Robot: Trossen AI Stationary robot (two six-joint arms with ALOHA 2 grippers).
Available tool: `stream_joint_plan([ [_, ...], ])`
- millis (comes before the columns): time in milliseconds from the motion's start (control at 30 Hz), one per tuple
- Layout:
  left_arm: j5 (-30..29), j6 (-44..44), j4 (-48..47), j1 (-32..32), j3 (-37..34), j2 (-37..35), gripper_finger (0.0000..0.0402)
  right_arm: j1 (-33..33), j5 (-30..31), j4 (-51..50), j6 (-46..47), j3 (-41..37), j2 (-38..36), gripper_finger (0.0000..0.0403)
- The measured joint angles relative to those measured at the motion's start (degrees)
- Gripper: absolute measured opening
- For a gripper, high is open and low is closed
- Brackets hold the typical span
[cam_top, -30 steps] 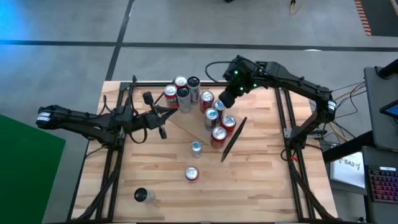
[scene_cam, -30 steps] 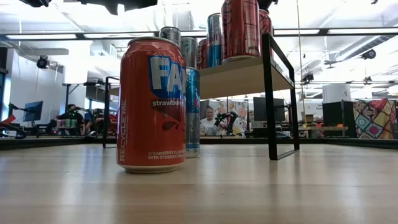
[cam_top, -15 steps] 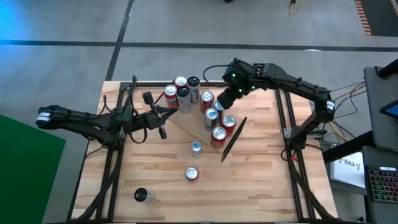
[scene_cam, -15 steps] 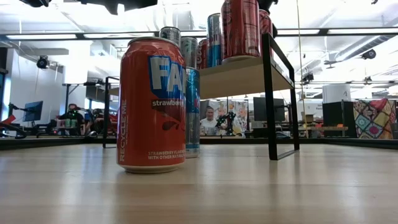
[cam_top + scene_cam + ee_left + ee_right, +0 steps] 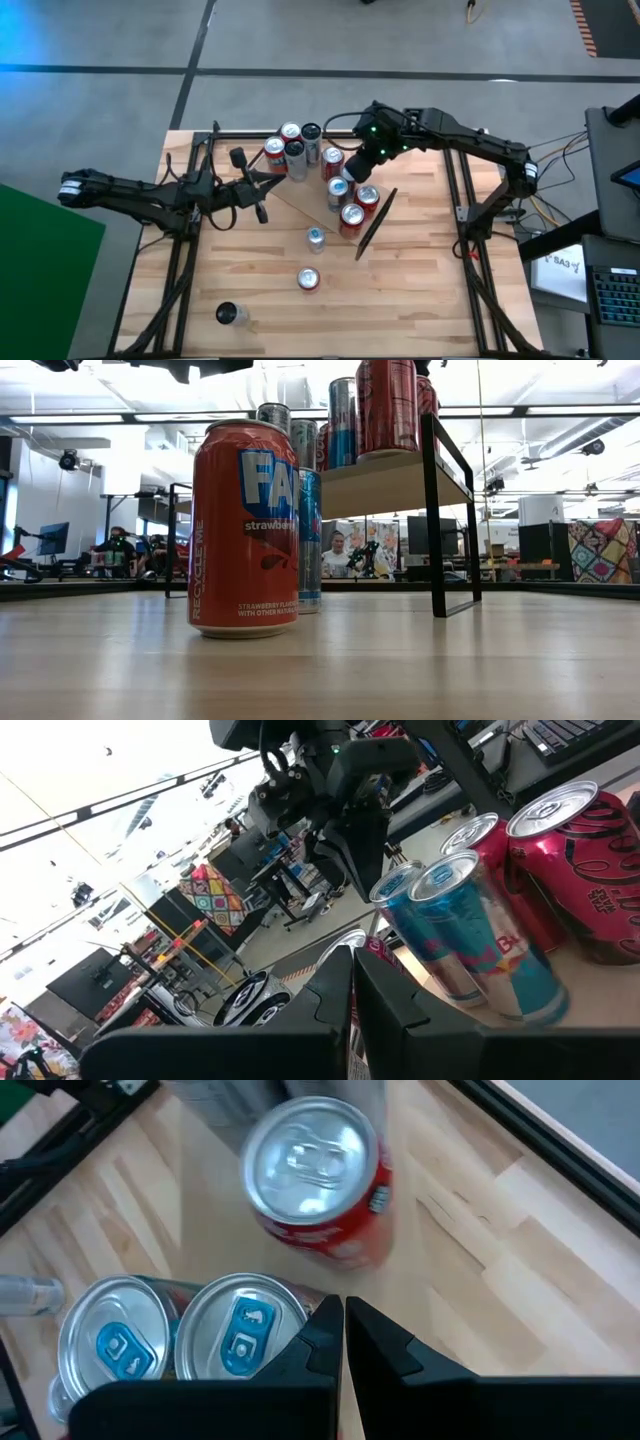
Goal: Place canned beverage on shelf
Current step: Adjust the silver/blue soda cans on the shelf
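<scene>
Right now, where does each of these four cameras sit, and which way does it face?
High view: overhead, straight down; both dark arms, light-wood shelf with black frames.
Low view: table height, level; orange strawberry soda can, dark arm parts at top edge.
Left wrist view: past the shut left gripper toward blue-and-silver cans.
Right wrist view: right gripper, shut, over cans.
Shared: shelf, high and low.

Open-plan robotics lab: monitors, a seated person (background, low view), further arm rigs.

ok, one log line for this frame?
right gripper: shut, empty, above cans on shelf | left gripper: shut, idle at table's left | three cans off shelf
</scene>
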Motion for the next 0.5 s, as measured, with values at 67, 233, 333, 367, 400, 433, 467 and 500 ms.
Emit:
stream_joint_plan([
  [67, 0.0, 0.0, 0.0, 0.0, 0.0, 0.0, 0.0, 0.35, -0.03, 0.51, 0.02, 0.0, 0.16, 0.0009],
  [233, 0.0, 0.0, 0.02, 0.0, 0.0, 0.0, 0.0, 0.94, -0.4, 0.97, 0.63, 0.0, 1.0, 0.0009],
  [333, 0.0, 0.0, 0.02, 0.0, 0.0, 0.0, 0.0, 1.22, -0.42, 1.06, 0.57, 0.0, 1.35, 0.0009],
  [367, 0.0, 0.0, 0.02, 0.0, 0.0, 0.0, 0.0, 1.29, -0.42, 1.17, 0.52, 0.0, 1.38, 0.0009],
  [400, 0.01, 0.0, 0.02, 0.0, 0.0, 0.0, 0.0, 1.31, -0.42, 1.16, 0.52, 0.0, 1.38, 0.0009],
  [433, 0.0, 0.01, 0.02, 0.0, 0.0, 0.0, 0.0, 1.31, -0.43, 1.14, 0.52, 0.0, 1.4, 0.0009],
  [467, 0.01, 0.0, 0.02, 0.0, 0.0, 0.0, 0.0, 1.31, -0.43, 1.14, 0.5, 0.0, 1.4, 0.0009],
  [500, 0.02, 0.0, 0.02, 0.01, 0.0, 0.0, 0.0, 1.31, -0.42, 1.12, 0.46, 0.0, 1.4, 0.0009],
])
